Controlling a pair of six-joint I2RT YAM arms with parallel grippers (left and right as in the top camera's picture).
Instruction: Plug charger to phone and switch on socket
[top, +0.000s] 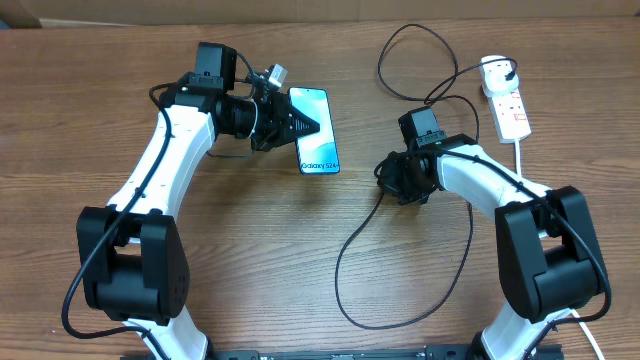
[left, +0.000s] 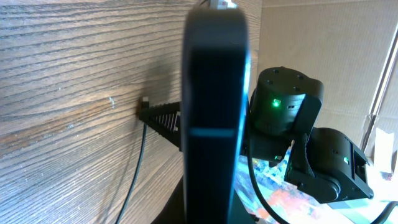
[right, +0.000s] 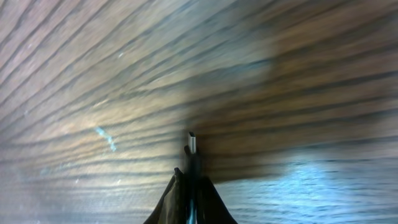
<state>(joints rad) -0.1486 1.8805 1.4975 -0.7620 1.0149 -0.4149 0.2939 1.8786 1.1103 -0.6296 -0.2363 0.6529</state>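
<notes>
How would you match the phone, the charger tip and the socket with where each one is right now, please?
Things:
1. phone
2. charger tip
3. socket

Places:
A. pinched in the shut right hand
B. lying free of both hands, a white plug in it
C. clamped in the shut left hand

Pairs: 1-C, 2-A, 3-B

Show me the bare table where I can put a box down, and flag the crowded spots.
Bare table lies left of the left arm, and in front between the two arm bases, bordered on the right by the charger cable loop. Crowded: from the phone across the right pincer to the socket, where cable coils.
</notes>
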